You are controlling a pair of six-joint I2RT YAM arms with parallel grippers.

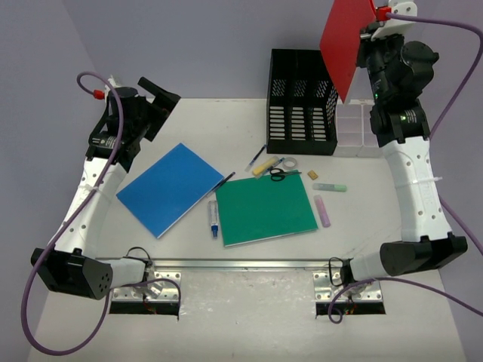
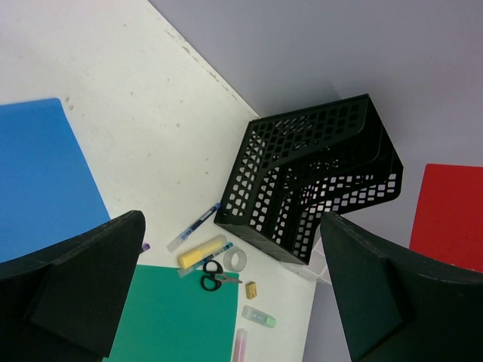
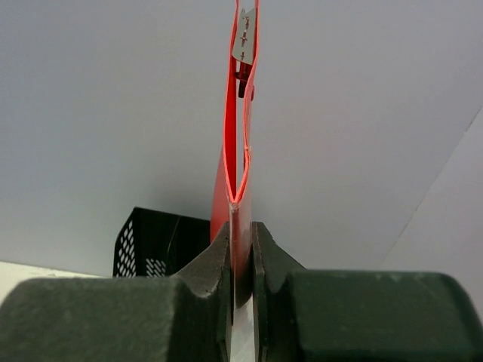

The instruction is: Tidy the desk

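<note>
Holding the red folder (image 1: 348, 45) pinched in your right gripper (image 3: 241, 235), lower it straight into the black rack (image 1: 302, 102); your left gripper (image 2: 230, 286) is wide open, empty.

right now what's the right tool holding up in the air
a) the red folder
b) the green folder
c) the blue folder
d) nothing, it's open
a: the right tool is pinched shut on the edge of the red folder, which is raised off the desk, while the blue folder and green folder lie flat on it.
</note>
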